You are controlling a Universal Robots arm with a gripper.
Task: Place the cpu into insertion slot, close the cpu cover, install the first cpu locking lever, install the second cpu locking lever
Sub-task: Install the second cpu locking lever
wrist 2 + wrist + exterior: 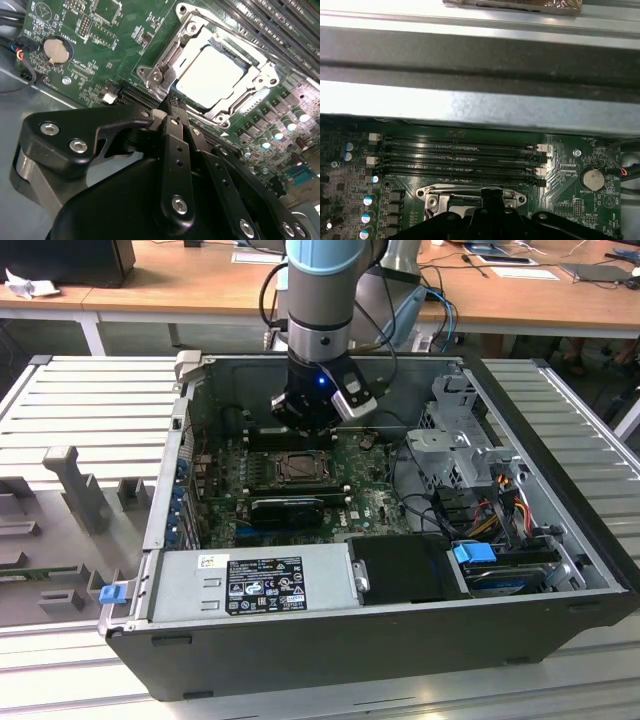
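Black metal gripper (173,107), its fingers pressed together and holding nothing, hovers just beside the square black-rimmed insertion slot (252,112), seemingly to work its latches. Within lies the pale square cpu (212,70), framed by the thin silver cpu cover (172,52), inside the dark computer case (330,640).

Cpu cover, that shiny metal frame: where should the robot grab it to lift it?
The cpu cover lies flat, and its middle is only a window showing the cpu. So probably pinch its thin outer rim, coming from above.
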